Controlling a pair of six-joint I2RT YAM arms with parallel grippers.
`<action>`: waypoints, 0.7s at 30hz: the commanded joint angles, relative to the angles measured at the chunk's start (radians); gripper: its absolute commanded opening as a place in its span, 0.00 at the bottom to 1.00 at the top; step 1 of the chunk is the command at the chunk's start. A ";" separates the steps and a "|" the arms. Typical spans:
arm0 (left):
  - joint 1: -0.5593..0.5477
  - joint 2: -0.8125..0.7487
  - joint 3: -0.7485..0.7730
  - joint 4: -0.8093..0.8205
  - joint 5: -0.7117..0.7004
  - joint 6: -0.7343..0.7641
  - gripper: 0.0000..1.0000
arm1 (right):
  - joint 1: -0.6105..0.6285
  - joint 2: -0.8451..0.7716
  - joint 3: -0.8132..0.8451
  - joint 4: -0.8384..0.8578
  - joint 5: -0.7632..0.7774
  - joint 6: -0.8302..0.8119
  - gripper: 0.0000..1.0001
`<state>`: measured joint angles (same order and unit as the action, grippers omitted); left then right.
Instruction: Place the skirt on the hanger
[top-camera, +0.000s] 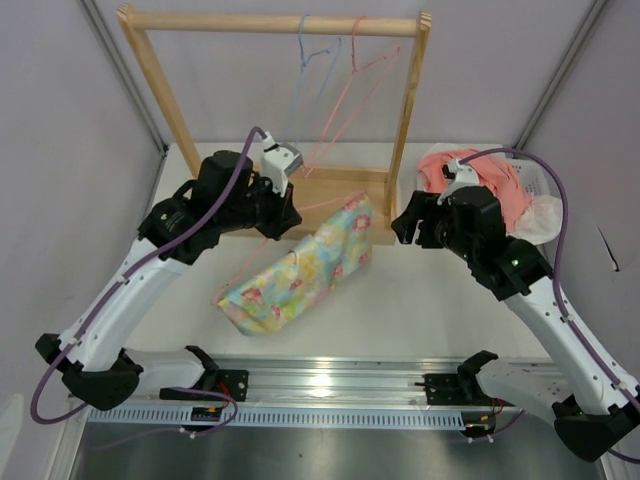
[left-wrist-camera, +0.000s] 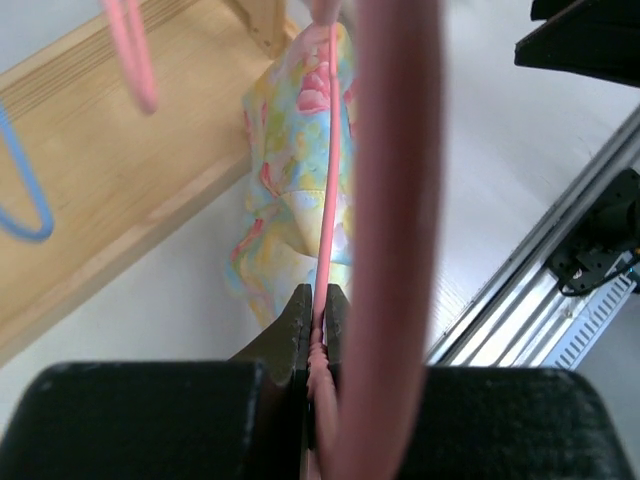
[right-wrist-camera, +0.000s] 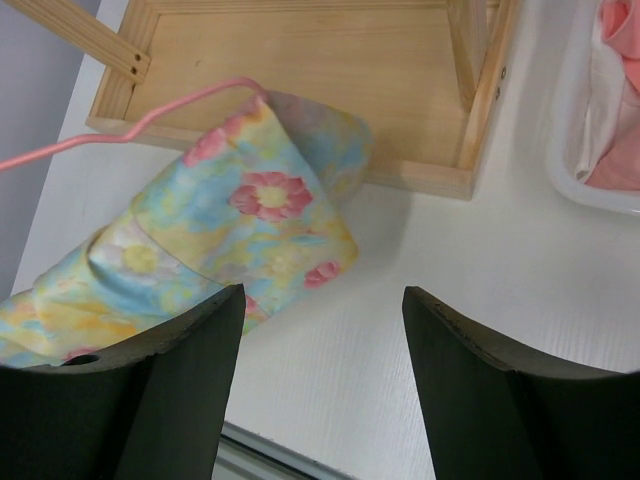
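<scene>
Inside the skirt (right-wrist-camera: 250, 220), hanger (left-wrist-camera: 400, 200) partly hidden.

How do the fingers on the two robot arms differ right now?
The left arm's fingers are pinched shut on the thin pink wire hanger; the right arm's fingers are spread wide, holding nothing. The left fingers sit on the hanger wire leading into the pastel floral cloth skirt; the right fingers hang above the skirt's edge and the white table. Both pairs are dark.
</scene>
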<state>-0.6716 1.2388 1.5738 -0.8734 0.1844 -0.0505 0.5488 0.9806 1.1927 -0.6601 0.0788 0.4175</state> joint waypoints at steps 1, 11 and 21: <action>0.007 -0.058 0.066 -0.065 -0.135 -0.094 0.00 | 0.003 0.035 0.070 -0.003 0.007 -0.005 0.71; 0.009 -0.029 0.204 -0.245 -0.376 -0.132 0.00 | 0.002 0.078 0.085 0.016 -0.007 -0.005 0.70; 0.099 0.054 0.304 -0.291 -0.431 -0.124 0.00 | 0.002 0.086 0.085 0.024 -0.014 -0.005 0.71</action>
<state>-0.6071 1.2819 1.8072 -1.1778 -0.2111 -0.1677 0.5488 1.0664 1.2327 -0.6609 0.0772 0.4175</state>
